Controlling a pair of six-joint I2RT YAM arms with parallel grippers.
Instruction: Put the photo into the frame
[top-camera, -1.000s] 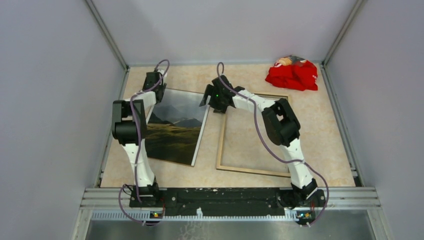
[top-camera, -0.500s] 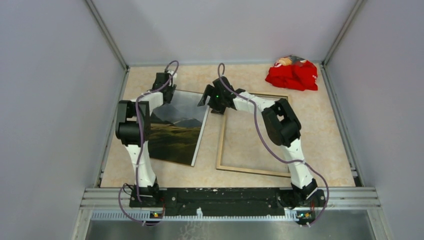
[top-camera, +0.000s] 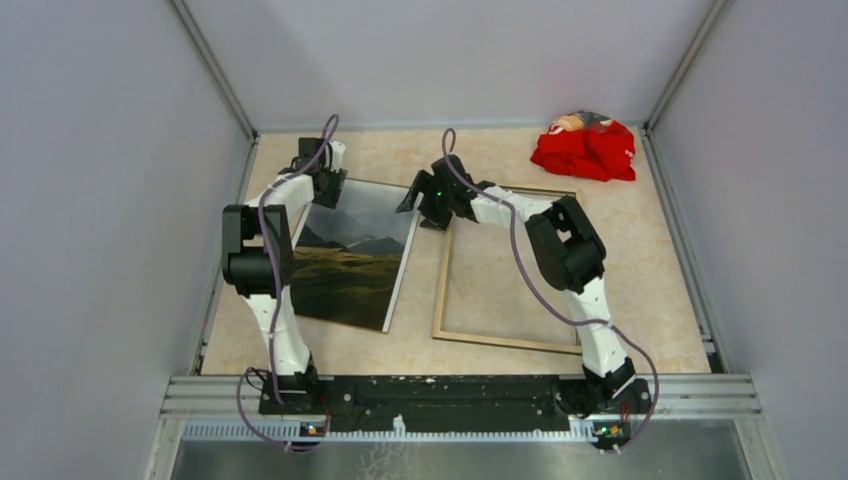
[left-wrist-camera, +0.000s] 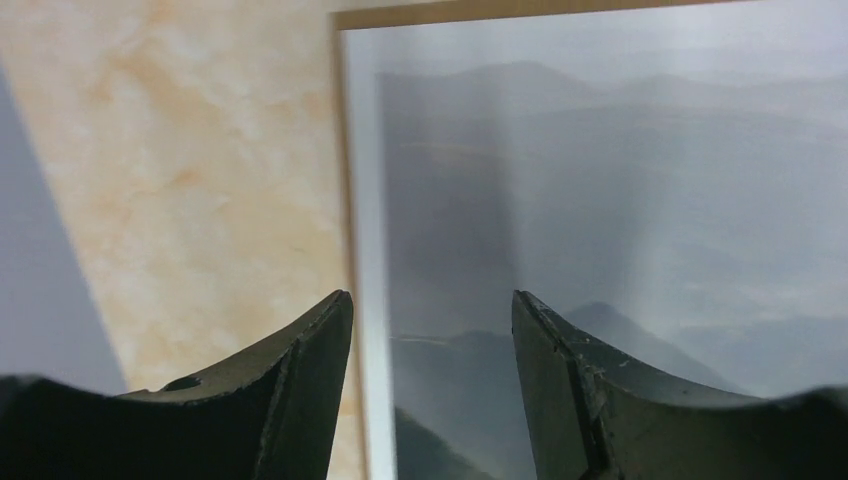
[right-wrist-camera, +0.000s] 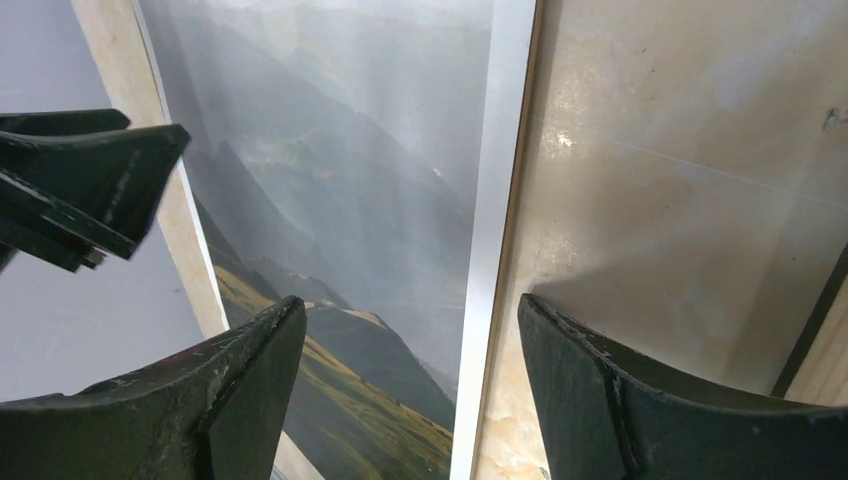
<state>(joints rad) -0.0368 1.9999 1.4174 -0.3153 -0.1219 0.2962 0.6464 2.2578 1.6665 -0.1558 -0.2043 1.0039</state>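
While the large rectangular print of misty grey mountains over dark green hills (top-camera: 350, 262) lies flat and picture-up on the left half of the mottled beige table (top-camera: 640, 300), both grippers hang over its far edge. The left gripper (top-camera: 325, 188) is at the far left corner, jaws spread and holding nothing. In its wrist view the thin white border runs up between the two dark, curved fingers (left-wrist-camera: 300, 400), one over bare table, the other over the glossy picture. The right gripper (top-camera: 422, 205) is at the far right corner, likewise spread and empty; its fingers (right-wrist-camera: 620, 400) straddle the print's right border, one above the print and one above the table. Whether any fingertip touches the paper cannot be told. A thin brown line edges the border in both wrist views. Just right of the print, parted from it by a strip of table, the large thin-edged rectangular frame (top-camera: 505, 343) lies flat with its light tan wood side up, beige showing inside its opening, its far left corner near the right gripper. A crumpled red cloth (top-camera: 585, 150) lies in the far right corner.
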